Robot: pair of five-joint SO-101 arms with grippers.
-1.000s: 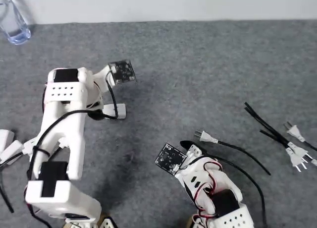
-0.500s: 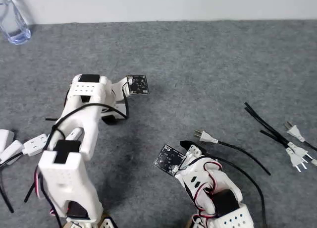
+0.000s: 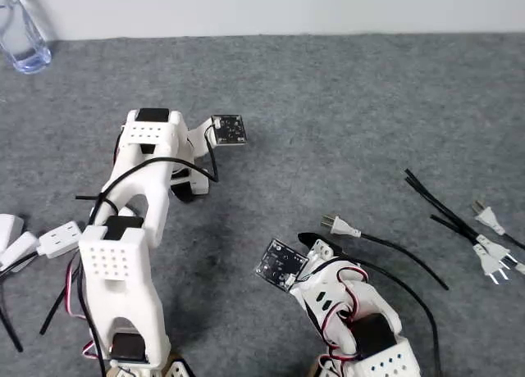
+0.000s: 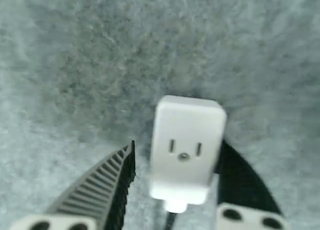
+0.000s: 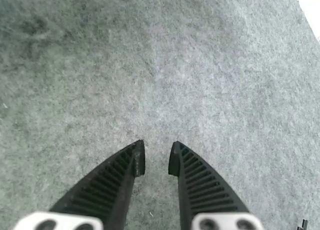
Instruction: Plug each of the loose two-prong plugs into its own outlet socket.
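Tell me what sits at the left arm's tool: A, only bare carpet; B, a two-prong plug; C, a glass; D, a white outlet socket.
D: the left wrist view shows a white outlet socket with two slots and a round hole at the left tool.

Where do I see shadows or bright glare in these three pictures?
High view: even light, no glare; a soft shadow lies on the mat beside the left arm. Left wrist view: the white outlet socket is brightly lit. Right wrist view: no hard shadow under the right hand.
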